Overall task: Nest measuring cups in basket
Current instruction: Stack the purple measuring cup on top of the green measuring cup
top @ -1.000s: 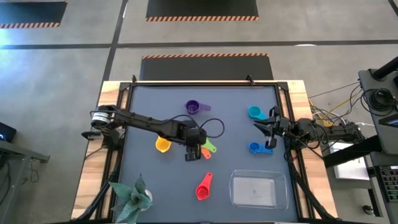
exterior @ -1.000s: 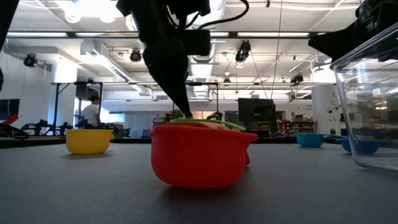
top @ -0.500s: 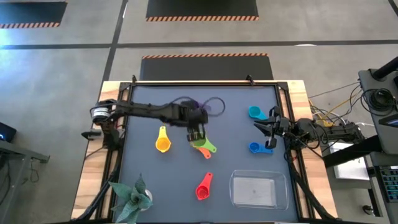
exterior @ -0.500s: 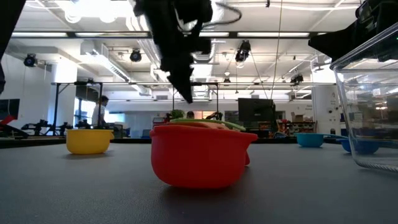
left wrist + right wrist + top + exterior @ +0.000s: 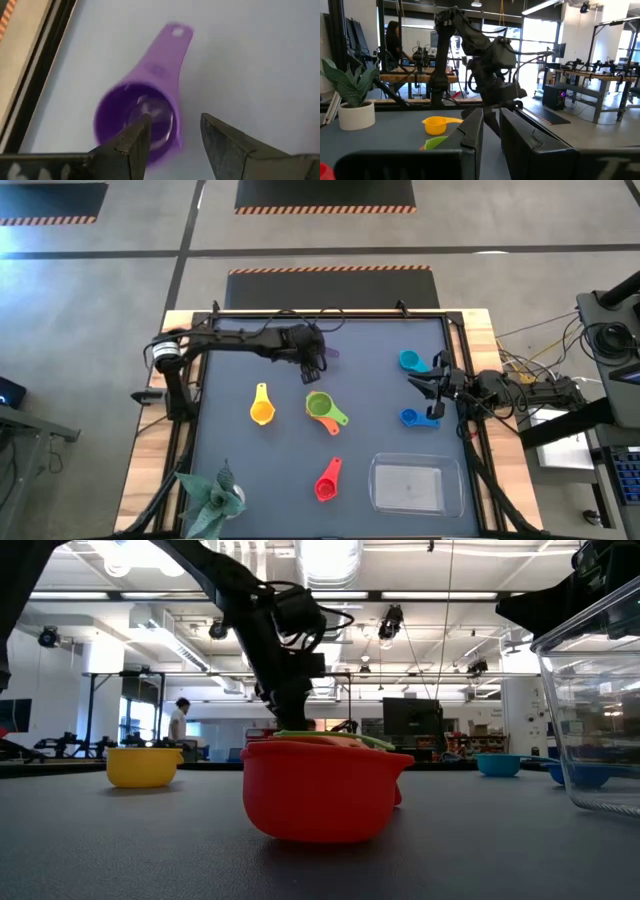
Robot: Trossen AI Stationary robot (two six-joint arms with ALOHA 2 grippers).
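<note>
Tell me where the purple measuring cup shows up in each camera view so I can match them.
High view: purple cup at the table's far middle, mostly under the left gripper.
Low view: not visible.
Left wrist view: purple cup just ahead of the open fingers.
Right wrist view: not visible.
Shared landmark: the left gripper itself.

Measuring cups visible: seven, one of each colour — purple [image 5: 145, 107], yellow [image 5: 261, 408], green [image 5: 322, 406], orange, red [image 5: 327, 481], cyan [image 5: 410, 361] and blue [image 5: 411, 418]. Clear basket [image 5: 417, 485]: one. Potted plant [image 5: 213, 498]: one. Robot arms: two, each with one gripper — left gripper [image 5: 313, 363], right gripper [image 5: 428, 388]. Persons in the room behind: two [image 5: 179, 721].
</note>
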